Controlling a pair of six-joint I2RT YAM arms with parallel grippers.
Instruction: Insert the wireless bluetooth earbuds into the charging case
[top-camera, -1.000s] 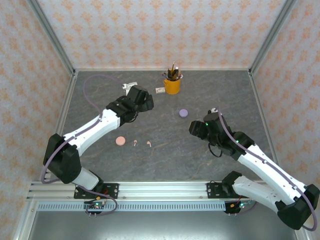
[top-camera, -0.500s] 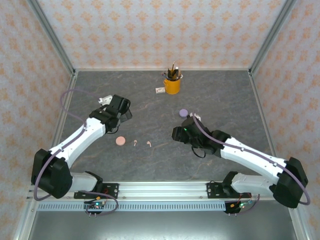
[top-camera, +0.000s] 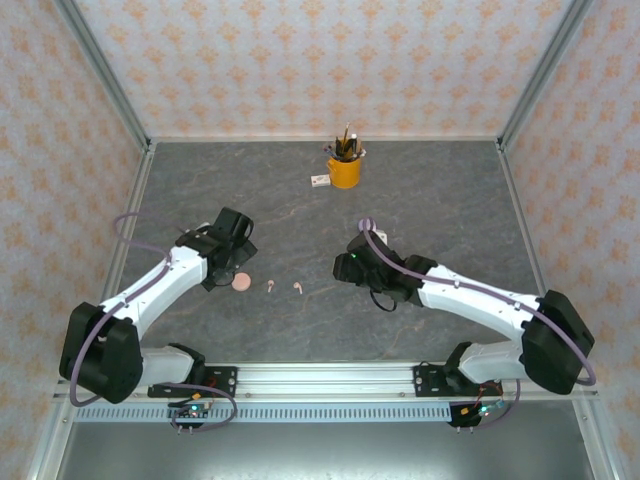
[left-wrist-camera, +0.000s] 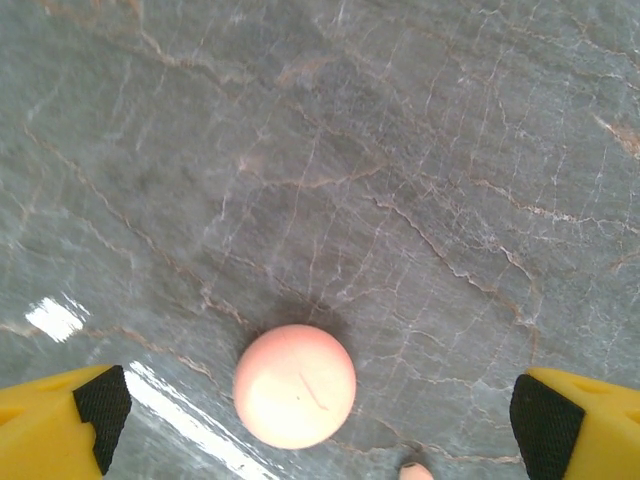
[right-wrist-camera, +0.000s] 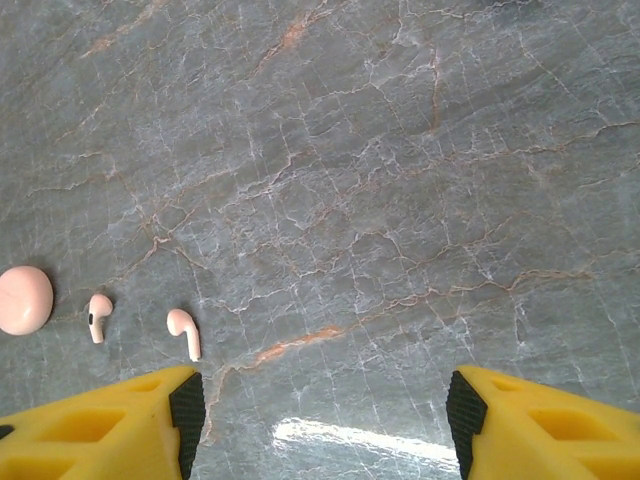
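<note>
Our left gripper (left-wrist-camera: 320, 425) stands wide open, with the pink case (left-wrist-camera: 295, 385) lying on the table below its fingers. Our right gripper (right-wrist-camera: 325, 415) is open and empty. A pink earbud (right-wrist-camera: 184, 332) lies just beyond the finger at the left of its view, and a second earbud (right-wrist-camera: 98, 316) lies farther left.

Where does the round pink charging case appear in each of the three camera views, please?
Top external: the pink case lies left of centre, toward the near edge.
Left wrist: the pink case sits low, near centre.
Right wrist: the pink case touches the left edge.
Shared landmark: the pink earbud lying beside it.
</note>
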